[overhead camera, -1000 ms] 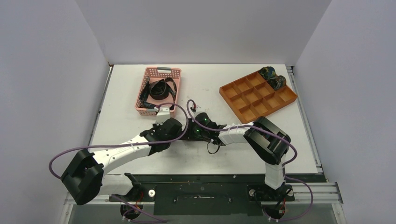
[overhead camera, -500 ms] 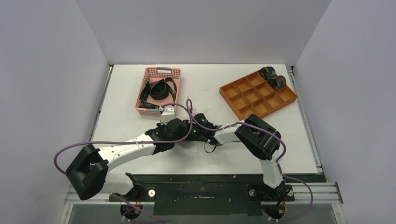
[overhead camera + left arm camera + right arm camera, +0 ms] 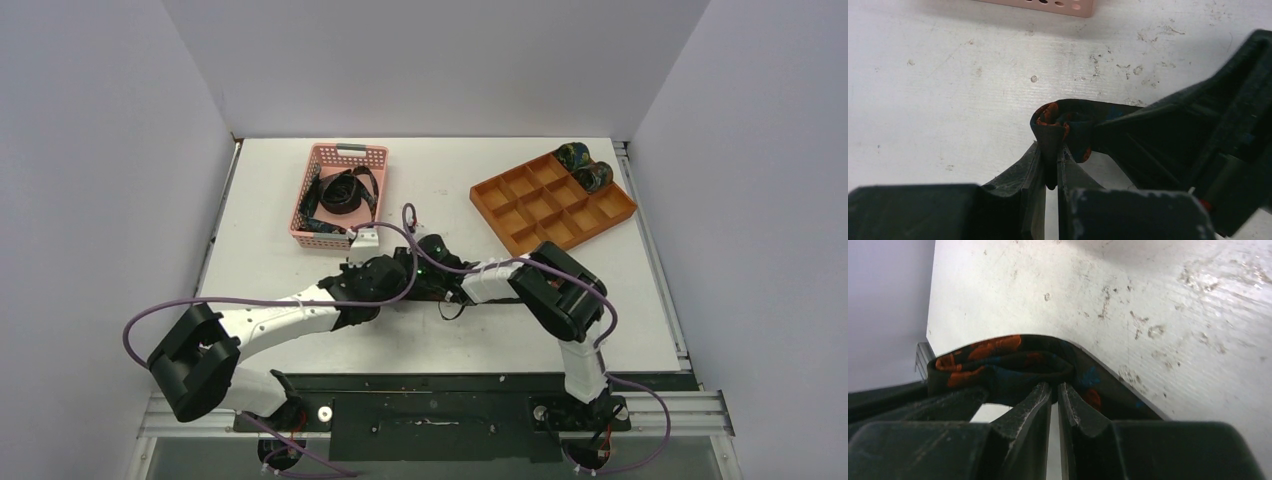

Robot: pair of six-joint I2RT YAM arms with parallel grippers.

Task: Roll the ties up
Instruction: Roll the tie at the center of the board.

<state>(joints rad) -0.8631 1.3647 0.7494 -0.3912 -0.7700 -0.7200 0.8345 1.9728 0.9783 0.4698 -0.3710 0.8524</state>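
White tabletop (image 3: 948, 75) lies beneath our left gripper (image 3: 1050, 150) and right gripper (image 3: 1054, 386), each clamped on the orange-patterned tie (image 3: 993, 352) between them

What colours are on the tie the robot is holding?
Dark fabric with orange-red and blue patches; the right wrist view shows the tie best.

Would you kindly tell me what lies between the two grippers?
A short curled stretch of the tie, dark with orange motifs, pinched by both the left gripper and the right gripper; the left wrist view shows it best.
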